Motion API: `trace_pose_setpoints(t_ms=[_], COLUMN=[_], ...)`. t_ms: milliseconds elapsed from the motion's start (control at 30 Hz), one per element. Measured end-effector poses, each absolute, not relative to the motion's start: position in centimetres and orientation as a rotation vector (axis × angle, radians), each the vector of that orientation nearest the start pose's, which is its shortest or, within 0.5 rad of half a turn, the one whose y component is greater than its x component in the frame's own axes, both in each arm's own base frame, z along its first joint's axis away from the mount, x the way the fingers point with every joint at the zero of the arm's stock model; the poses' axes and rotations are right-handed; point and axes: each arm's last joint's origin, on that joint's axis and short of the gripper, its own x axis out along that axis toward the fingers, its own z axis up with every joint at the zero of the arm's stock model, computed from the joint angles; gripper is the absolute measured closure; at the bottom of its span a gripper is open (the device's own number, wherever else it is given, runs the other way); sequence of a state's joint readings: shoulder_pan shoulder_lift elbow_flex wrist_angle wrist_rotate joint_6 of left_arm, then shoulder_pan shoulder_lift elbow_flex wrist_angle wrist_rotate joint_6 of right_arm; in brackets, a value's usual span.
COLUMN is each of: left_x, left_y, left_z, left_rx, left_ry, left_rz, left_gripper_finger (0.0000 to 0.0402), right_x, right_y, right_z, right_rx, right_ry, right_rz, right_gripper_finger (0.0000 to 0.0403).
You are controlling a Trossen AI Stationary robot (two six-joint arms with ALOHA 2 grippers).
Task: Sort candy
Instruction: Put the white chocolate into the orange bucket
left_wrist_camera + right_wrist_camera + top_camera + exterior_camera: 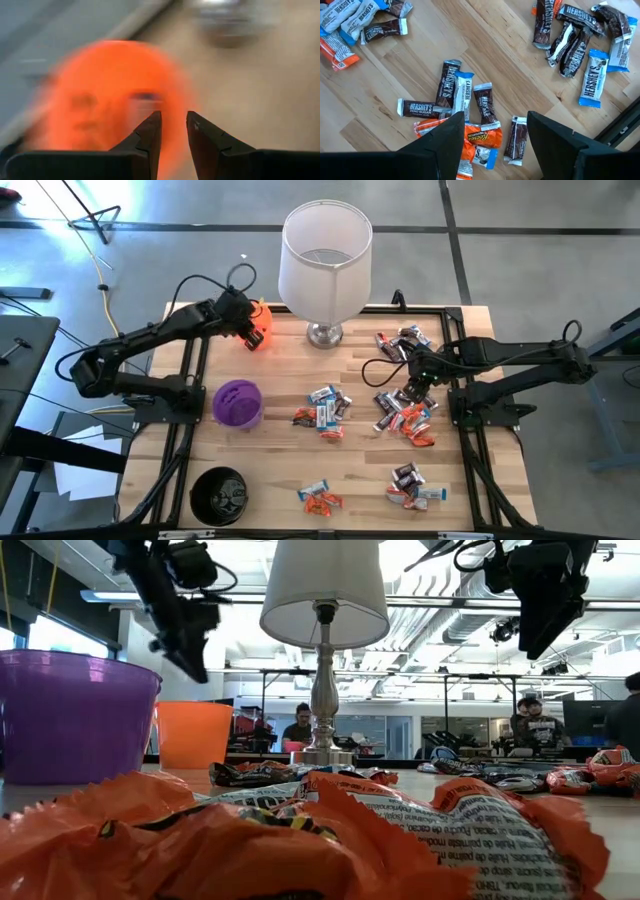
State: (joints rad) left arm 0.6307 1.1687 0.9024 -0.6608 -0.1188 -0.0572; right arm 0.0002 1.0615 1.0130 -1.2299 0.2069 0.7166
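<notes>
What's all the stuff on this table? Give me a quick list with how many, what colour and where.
candy: many pieces, orange, brown and silver-blue wrappers, in several heaps over the table's middle and right.
lamp: one, white shade on a silver base, at the table's far edge, middle.
orange cup: one, far left, under the left claw.
purple cup: one, left side.
black cup: one, near left corner.
table: one, light wood.
people: a few, in the room behind.
left claw: dark, slightly open, over the orange cup.
right claw: dark, open, above a candy heap on the right.
</notes>
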Motion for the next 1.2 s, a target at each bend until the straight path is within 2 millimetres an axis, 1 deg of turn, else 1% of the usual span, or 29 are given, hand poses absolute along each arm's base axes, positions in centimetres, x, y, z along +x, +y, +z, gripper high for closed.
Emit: trace_pose_setpoints(t_ms=[100, 233, 367, 500, 600, 667, 800, 900, 1000, 1200], left_x=[19.6, 21.6, 23.6, 25.7, 27.1, 28.2, 29.9, 30.9, 31.6, 32.2], left_y=[11.9, 8.8, 5.3, 2.4, 0.9, 0.2, -0.8, -0.6, 0.0, 1.1], left_z=[26.5, 26.6, 25.9, 24.1, 22.3, 21.0, 18.6, 17.4, 16.8, 16.6], left_rx=[-0.357, -0.369, -0.345, -0.283, -0.237, -0.188, -0.075, -0.048, -0.025, -0.014], left_ry=[0.839, 0.815, 0.834, 0.869, 0.909, 0.928, 0.953, 0.944, 0.918, 0.881], left_rz=[0.522, 0.416, 0.353, 0.385, 0.395, 0.366, 0.309, 0.309, 0.316, 0.329], left_gripper_finger=[0.0321, 0.0321, 0.0321, 0.0321, 0.0321, 0.0321, 0.0321, 0.0321, 0.0321, 0.0321], right_x=[16.7, 16.7, 16.7, 16.7, 16.7, 16.7, 16.5, 16.4, 16.3, 16.2], right_y=[-0.6, -0.6, -0.6, -0.6, -0.5, -0.5, -0.5, -0.5, -0.5, -0.5], right_z=[29.0, 29.0, 29.0, 29.0, 29.0, 29.0, 29.0, 28.9, 28.9, 28.9], right_rx=[0.489, 0.49, 0.495, 0.498, 0.499, 0.501, 0.502, 0.499, 0.495, 0.481], right_ry=[1.146, 1.146, 1.144, 1.147, 1.147, 1.149, 1.162, 1.175, 1.19, 1.201], right_rz=[-0.613, -0.613, -0.617, -0.613, -0.612, -0.61, -0.609, -0.612, -0.617, -0.61], right_gripper_finger=[0.0192, 0.0192, 0.0192, 0.0192, 0.0192, 0.0192, 0.0192, 0.0192, 0.0192, 0.0192])
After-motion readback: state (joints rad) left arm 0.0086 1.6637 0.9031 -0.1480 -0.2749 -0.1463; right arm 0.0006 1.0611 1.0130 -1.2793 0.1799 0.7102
